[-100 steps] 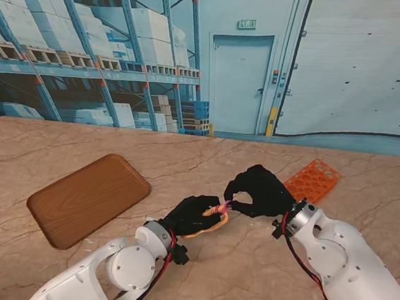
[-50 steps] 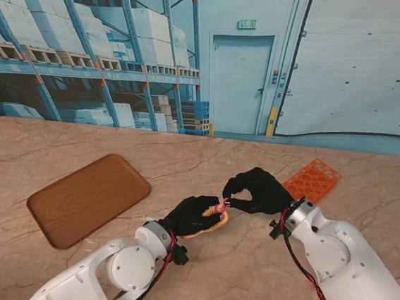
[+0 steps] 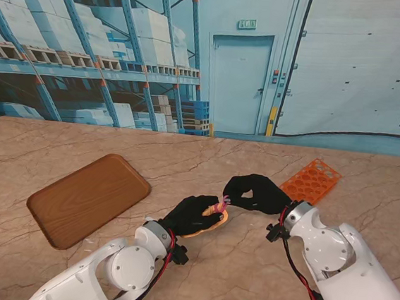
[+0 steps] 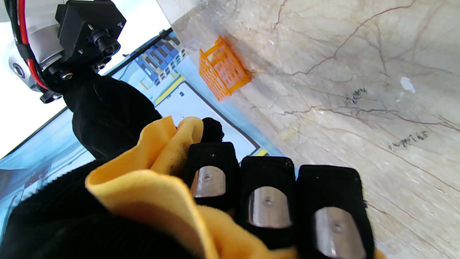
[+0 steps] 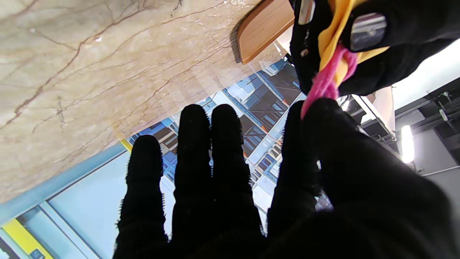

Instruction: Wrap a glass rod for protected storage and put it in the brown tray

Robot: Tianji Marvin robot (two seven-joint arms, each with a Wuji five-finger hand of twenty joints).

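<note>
My left hand [image 3: 192, 215] is shut on a yellow cloth bundle [image 3: 211, 222] near the table's middle; the glass rod is hidden inside it. In the left wrist view the yellow cloth [image 4: 151, 180] bulges between my fingers [image 4: 267, 201]. A pink tie [image 5: 325, 81] hangs from the bundle's end, and my right hand [image 3: 256, 193] pinches it between thumb and forefinger, the other fingers [image 5: 194, 154] spread. The pink tie [image 3: 222, 203] shows between the two hands. The brown tray [image 3: 88, 197] lies empty to the left.
An orange test-tube rack [image 3: 313, 180] lies on the table to the right, just beyond my right hand, and appears as an orange rack [image 4: 221, 70] in the left wrist view. The marble table [image 3: 206, 158] extends to a far edge before a warehouse backdrop.
My right hand has shifted slightly left and farther from me while holding the pink tie. The left hand and bundle have stayed put.
</note>
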